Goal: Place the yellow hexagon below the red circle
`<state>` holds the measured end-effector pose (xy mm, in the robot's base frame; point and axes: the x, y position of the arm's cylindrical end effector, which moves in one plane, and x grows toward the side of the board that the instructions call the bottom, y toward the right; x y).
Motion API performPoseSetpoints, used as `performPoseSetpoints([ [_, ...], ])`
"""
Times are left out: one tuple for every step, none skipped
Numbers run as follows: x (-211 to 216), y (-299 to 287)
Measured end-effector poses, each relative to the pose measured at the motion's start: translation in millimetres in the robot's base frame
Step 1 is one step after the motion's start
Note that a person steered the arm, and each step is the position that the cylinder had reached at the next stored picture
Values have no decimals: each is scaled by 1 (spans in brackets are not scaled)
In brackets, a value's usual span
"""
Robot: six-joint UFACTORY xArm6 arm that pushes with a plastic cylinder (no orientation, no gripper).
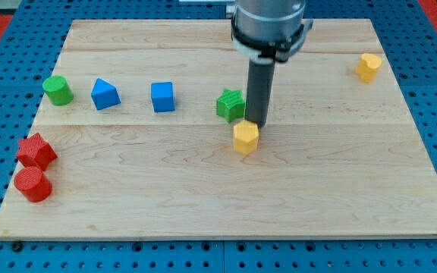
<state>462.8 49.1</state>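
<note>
Starting at the view's left, the red circle (33,184) sits near the bench (203,205) corner, touching a red star-like block (36,151) above it. Rightward come a green cylinder (57,90), blue triangle (105,94), blue cube (162,97) and green star (231,105). Upright from above, the rod sets my tip (256,123) against the yellow hexagon (245,138), mid-bench. Another yellow block (368,67) lies far right.
</note>
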Motion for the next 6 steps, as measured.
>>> performPoseSetpoints([
  [39, -19],
  [74, -33],
  [71, -150],
  [72, -138],
  [84, -100],
  [130, -189],
])
